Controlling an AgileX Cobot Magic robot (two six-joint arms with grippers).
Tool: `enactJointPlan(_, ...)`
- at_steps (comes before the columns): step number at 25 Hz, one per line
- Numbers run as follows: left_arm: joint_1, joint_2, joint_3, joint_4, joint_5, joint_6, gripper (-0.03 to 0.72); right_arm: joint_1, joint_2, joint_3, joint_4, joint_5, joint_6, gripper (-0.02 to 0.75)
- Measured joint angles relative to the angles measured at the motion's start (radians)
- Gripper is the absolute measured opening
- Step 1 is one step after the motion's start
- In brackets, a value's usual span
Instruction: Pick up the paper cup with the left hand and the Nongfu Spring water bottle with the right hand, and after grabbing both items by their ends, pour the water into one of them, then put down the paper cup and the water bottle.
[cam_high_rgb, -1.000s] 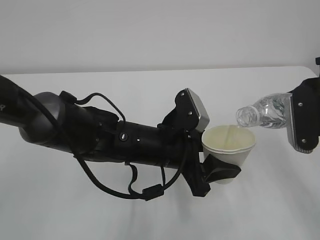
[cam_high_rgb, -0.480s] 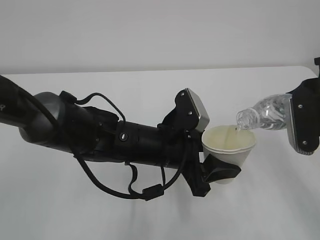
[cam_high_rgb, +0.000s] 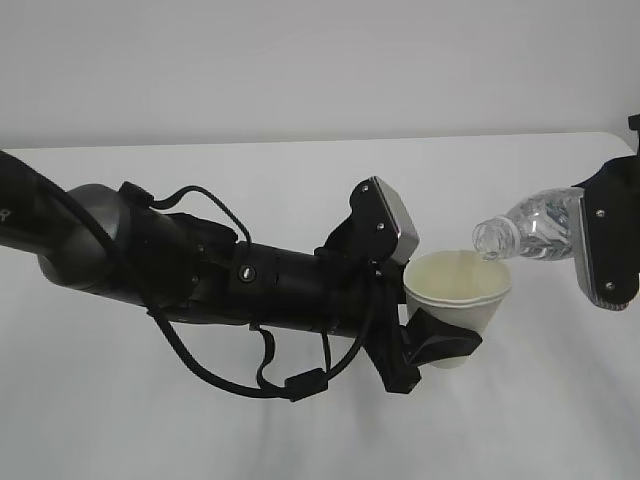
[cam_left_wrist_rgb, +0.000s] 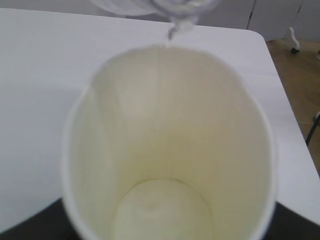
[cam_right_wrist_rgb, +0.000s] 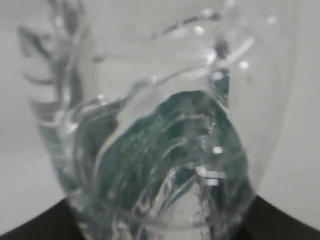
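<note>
the small tapered white paper cup (cam_high_rgb: 458, 298) with its cream inside sits in the air above the white table (cam_high_rgb: 300, 420), mouth up and leaning a little, clamped low on its body by the black cabled left gripper (cam_high_rgb: 428, 330), fingers closed around it. just above its right rim hangs the uncapped mouth of the small clear ribbed plastic water bottle (cam_high_rgb: 528, 226), tipped nearly flat, neck slanting down toward the cup. the blocky black right gripper (cam_high_rgb: 598, 240) holds the bottle's base end, fingers pressed on it. the cup's bottom looks pale and blurred from the left wrist; water level there is unclear.
</note>
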Motion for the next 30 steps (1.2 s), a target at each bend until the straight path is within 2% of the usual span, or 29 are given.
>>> enactJointPlan(30,0.000,0.000,0.000,0.000,0.000,0.000,0.417,0.000,0.000,0.000,-0.019,0.000,0.000,0.369)
